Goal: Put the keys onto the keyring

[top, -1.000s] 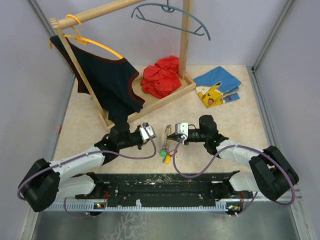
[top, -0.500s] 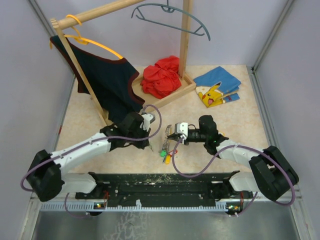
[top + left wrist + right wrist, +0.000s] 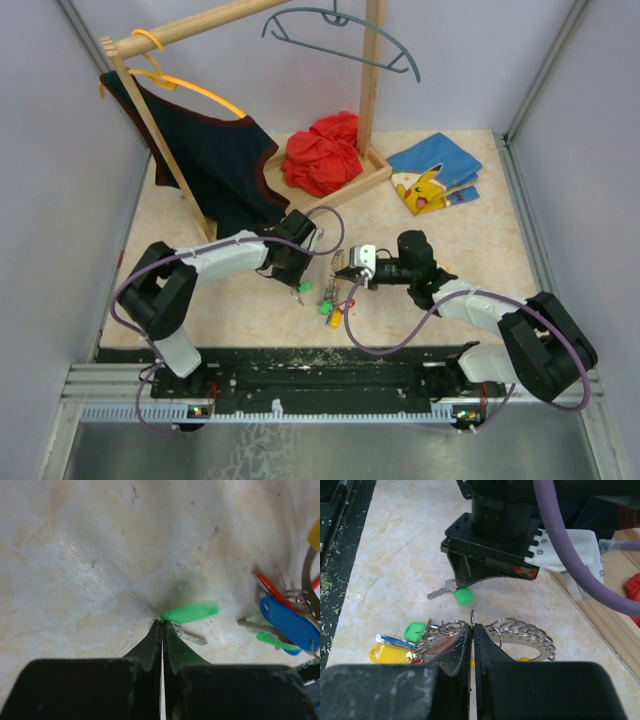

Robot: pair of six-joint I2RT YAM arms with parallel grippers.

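Note:
My right gripper [image 3: 341, 272] is shut on the thin silvery keyring [image 3: 472, 616], holding it edge-up just above the table. Several small rings on its curved metal band [image 3: 530, 632] lie to the right of my fingers. A bunch of keys hangs to the left, with yellow [image 3: 390, 654], green [image 3: 415, 629] and blue tags; it also shows in the top view [image 3: 330, 306]. My left gripper [image 3: 299, 285] is shut, its tips on a loose green-tagged key [image 3: 191, 612], which also shows in the right wrist view [image 3: 463, 596]. Red and blue tags [image 3: 285, 622] lie to its right.
A wooden clothes rack [image 3: 325, 195] stands behind, with a dark top [image 3: 215, 160] on an orange hanger and a grey hanger [image 3: 340, 30] on its rail. A red cloth [image 3: 322, 152] lies on its base. A blue Pikachu cloth [image 3: 435, 172] lies at the back right.
My left gripper has come down to the green-tagged key beside the bunch. The right arm and keyring have not moved.

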